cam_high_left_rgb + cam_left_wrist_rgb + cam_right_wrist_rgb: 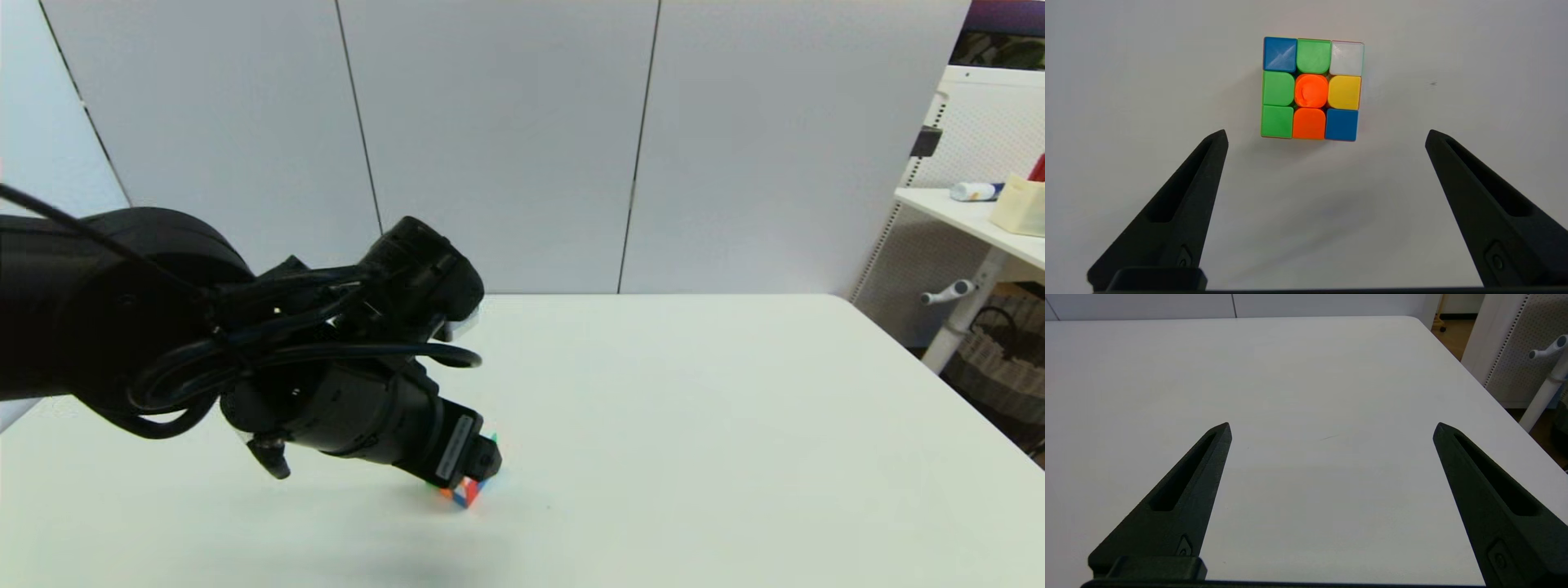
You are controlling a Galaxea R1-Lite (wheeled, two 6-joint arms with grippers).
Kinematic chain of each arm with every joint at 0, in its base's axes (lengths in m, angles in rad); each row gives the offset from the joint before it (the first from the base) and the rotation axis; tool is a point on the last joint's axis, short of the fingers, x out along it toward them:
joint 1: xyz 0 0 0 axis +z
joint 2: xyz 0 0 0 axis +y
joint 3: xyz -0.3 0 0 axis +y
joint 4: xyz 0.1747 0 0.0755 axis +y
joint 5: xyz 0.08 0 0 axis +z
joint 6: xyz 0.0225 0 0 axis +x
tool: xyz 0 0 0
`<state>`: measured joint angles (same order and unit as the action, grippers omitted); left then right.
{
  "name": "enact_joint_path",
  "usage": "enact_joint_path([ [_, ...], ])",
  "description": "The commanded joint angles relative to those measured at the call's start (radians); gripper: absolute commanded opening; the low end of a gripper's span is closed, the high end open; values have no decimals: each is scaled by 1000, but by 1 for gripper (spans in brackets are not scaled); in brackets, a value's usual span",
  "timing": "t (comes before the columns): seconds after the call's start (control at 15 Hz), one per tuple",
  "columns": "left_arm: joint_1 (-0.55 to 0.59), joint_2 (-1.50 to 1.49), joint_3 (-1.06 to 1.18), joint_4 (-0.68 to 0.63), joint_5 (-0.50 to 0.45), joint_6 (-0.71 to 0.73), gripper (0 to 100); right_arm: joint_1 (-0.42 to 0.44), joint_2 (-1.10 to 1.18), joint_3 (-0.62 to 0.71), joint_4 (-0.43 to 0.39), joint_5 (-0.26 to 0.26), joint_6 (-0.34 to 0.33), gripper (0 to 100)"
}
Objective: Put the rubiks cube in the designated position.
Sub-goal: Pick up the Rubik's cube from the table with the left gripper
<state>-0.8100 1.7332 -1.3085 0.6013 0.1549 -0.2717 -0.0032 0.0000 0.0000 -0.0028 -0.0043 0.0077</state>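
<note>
The rubiks cube (1312, 88) lies on the white table, its top face showing green, orange, blue, yellow and white squares. In the head view only a corner of the rubiks cube (465, 492) peeks out below my left arm. My left gripper (1327, 136) hovers over it, open wide, with the cube just beyond the fingertips and nothing between them. In its own wrist view my right gripper (1332, 428) is open above bare table, and it is out of the head view. The designated position is not in view.
The white table (694, 425) ends at its right edge, where a white desk (971, 220) with small items and a basket (1004, 359) stand on the floor. Grey wall panels close off the back. My left arm covers the table's left part.
</note>
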Motion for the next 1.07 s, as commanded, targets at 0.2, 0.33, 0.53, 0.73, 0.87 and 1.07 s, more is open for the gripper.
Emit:
enact_joint_path([
  [0.2,0,85,0,-3,12,2,100,0,0,0,0,0,0,100],
  [0.33,0,106,-2,-6,35,2,100,0,0,0,0,0,0,100],
  [0.53,2,135,-2,-21,49,2,100,0,0,0,0,0,0,100],
  [0.73,6,154,-2,-48,49,0,100,0,0,0,0,0,0,100],
  [0.87,9,155,2,-51,48,0,100,0,0,0,0,0,0,100],
  [1.07,15,160,2,-52,49,2,100,0,0,0,0,0,0,100],
])
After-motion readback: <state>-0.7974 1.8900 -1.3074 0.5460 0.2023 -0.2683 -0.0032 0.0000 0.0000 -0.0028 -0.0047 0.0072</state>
